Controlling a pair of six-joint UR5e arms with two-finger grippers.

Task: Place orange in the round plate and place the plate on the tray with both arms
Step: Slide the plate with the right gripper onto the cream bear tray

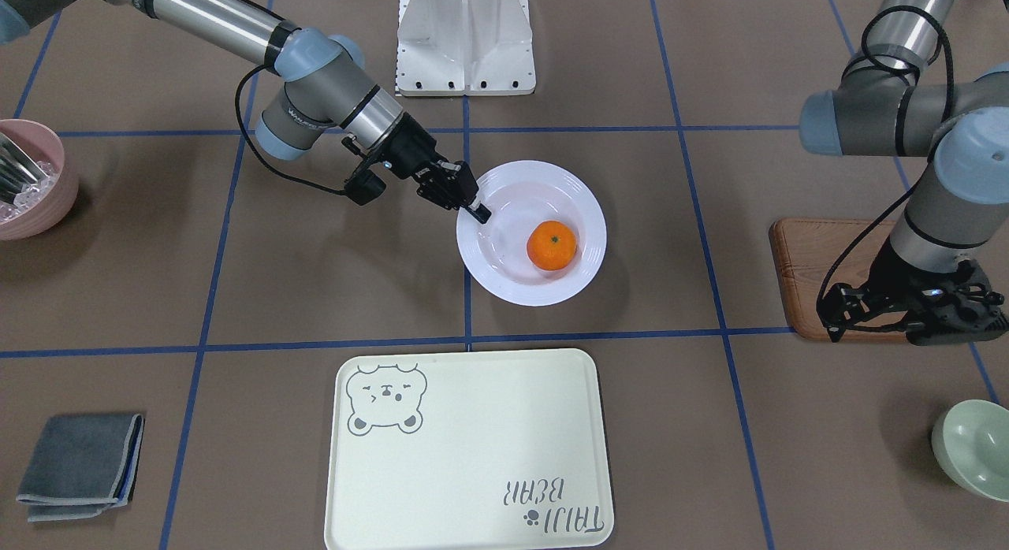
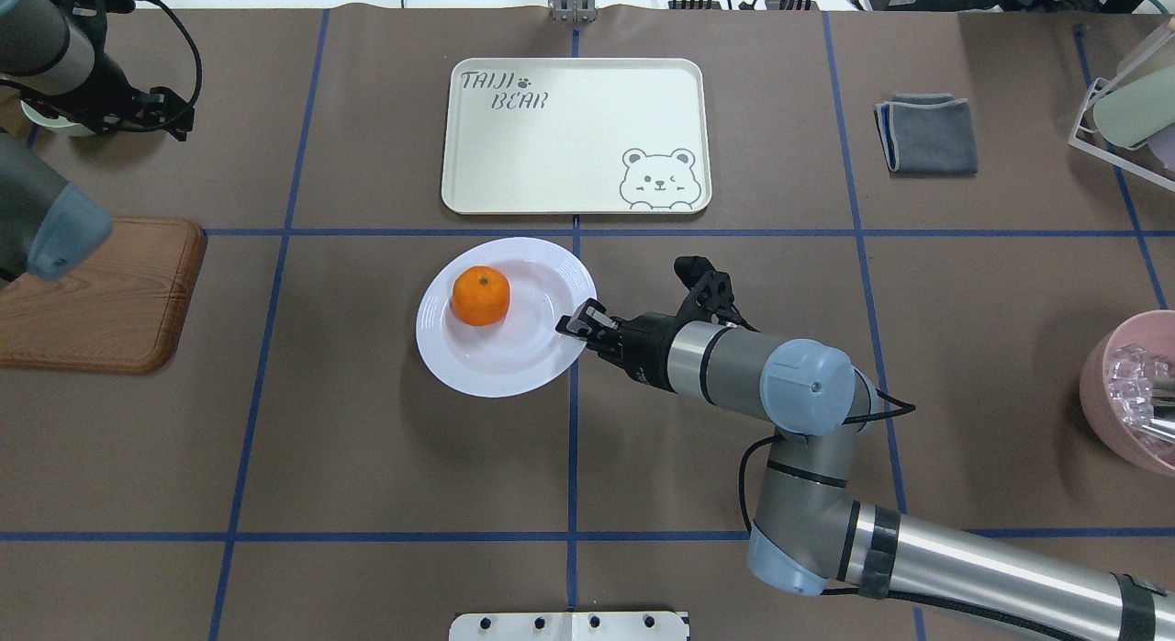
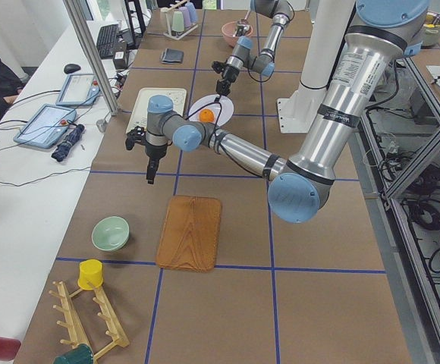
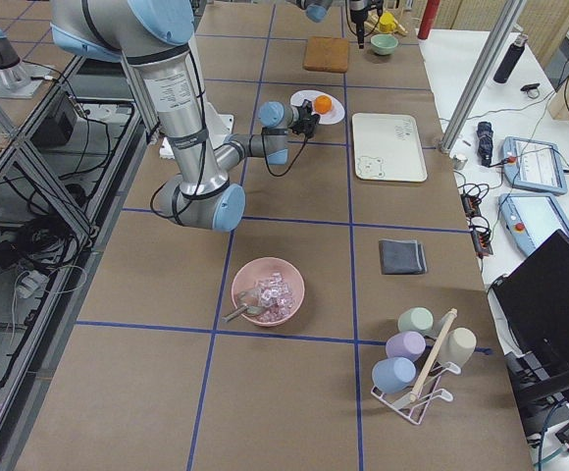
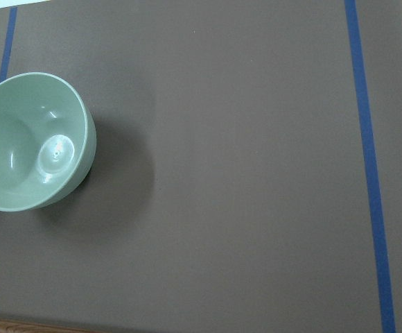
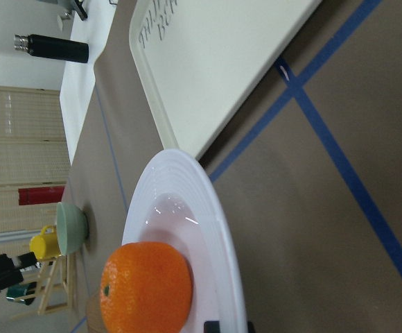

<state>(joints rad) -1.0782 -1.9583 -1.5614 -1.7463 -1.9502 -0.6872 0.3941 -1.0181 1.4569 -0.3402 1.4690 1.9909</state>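
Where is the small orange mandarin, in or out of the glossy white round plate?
In: the mandarin rests in the plate's well.

1. This is a robotics lab. Two jointed industrial arms, the left arm (image 3: 334, 114) and the right arm (image 2: 964, 558), rise from a white mounting base (image 1: 465, 42) at one long edge of the table (image 2: 367, 457).
2. The table is covered in plain brown sheet, ruled into big squares by blue tape lines (image 2: 574, 457).
3. Aluminium frame posts (image 4: 481, 74) stand along the table's opposite long edge.
4. Beyond that edge of the table runs a white bench (image 3: 23, 197) carrying teach pendants (image 4: 532, 165), a keyboard (image 3: 108, 38) and a dark monitor (image 4: 559, 314).
5. On the base's side of the table, tangled black cables (image 4: 39, 240) lie on the floor inside metal framing.
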